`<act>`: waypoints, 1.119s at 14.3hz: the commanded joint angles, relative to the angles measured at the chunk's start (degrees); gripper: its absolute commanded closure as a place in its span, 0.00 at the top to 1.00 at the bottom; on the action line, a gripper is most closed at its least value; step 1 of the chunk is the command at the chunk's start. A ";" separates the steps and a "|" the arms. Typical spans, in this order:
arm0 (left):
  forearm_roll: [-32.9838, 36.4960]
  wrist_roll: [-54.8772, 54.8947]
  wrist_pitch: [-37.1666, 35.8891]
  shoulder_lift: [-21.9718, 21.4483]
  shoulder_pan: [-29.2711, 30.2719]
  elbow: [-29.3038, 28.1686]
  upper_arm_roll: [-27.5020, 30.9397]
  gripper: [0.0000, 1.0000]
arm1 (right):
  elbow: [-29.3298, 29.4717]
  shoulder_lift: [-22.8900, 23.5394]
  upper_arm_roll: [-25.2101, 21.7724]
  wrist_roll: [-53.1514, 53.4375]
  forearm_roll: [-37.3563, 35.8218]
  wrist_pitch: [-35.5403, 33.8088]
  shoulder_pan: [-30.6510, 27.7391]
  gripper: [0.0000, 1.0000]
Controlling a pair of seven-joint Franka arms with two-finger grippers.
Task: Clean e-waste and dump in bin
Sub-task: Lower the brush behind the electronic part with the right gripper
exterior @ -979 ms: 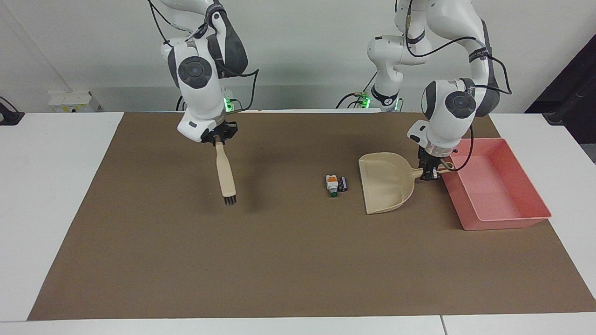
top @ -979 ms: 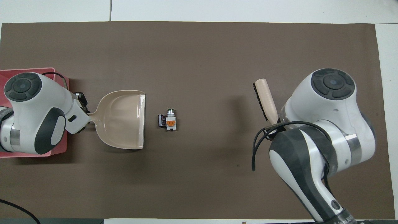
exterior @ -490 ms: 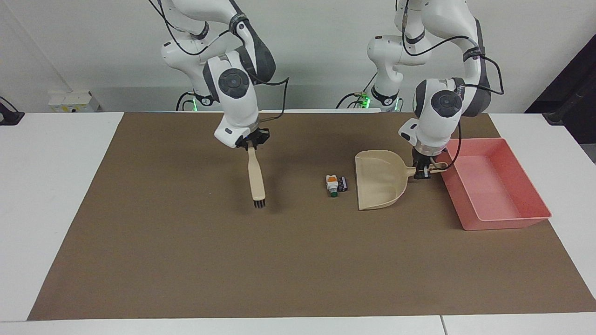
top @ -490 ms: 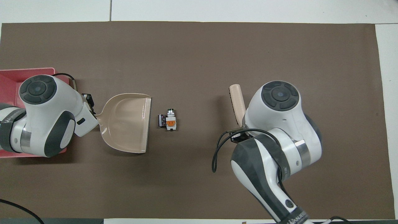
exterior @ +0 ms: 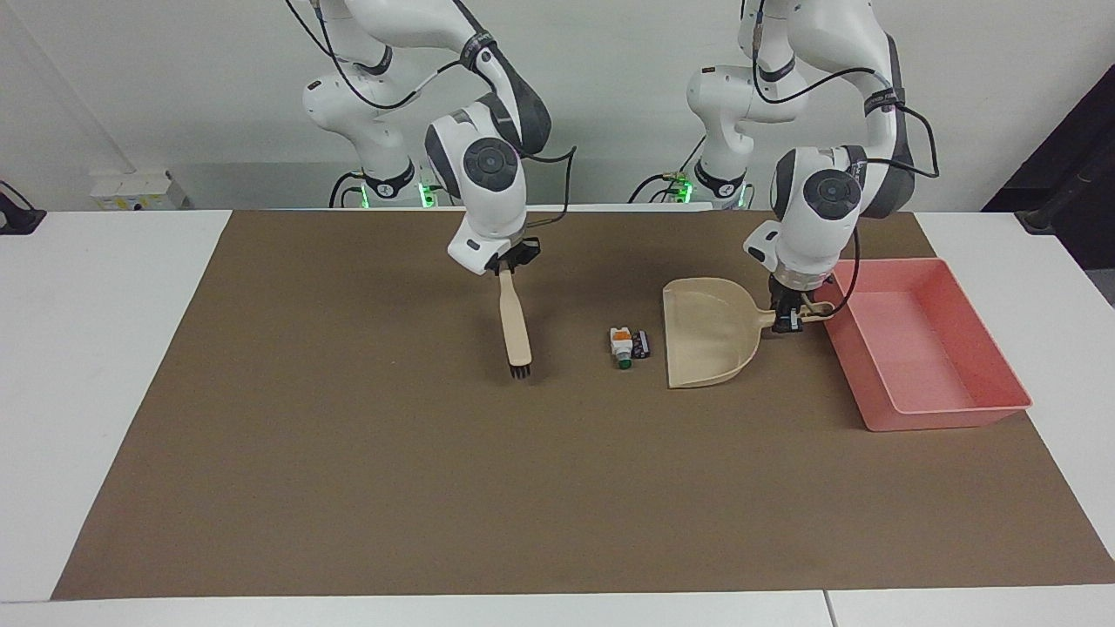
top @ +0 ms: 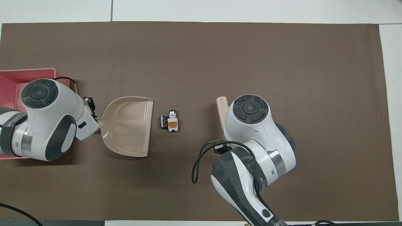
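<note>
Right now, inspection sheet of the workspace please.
Surface: brown mat on white table.
Job's things: e-waste on the mat between brush and dustpan; pink bin at the left arm's end.
Clutter: nothing seen.
End effectors: left end effector shut on dustpan handle; right end effector shut on brush, bristles down.
Cables: black cable looped at the right wrist.
Surroundings: white wall, white box.

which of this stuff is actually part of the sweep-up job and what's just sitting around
In the job:
- e-waste, on the mat between brush and dustpan
- brush, held by the right gripper
- dustpan, held at its handle by the left gripper
- bin, beside the dustpan handle

Just there:
- mat
- white box by the wall
</note>
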 commanded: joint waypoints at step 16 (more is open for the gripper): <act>0.91 0.01 1.03 -1.96 0.18 -2.21 0.14 0.00 | 7.24 11.80 0.65 10.50 9.53 10.26 8.62 0.00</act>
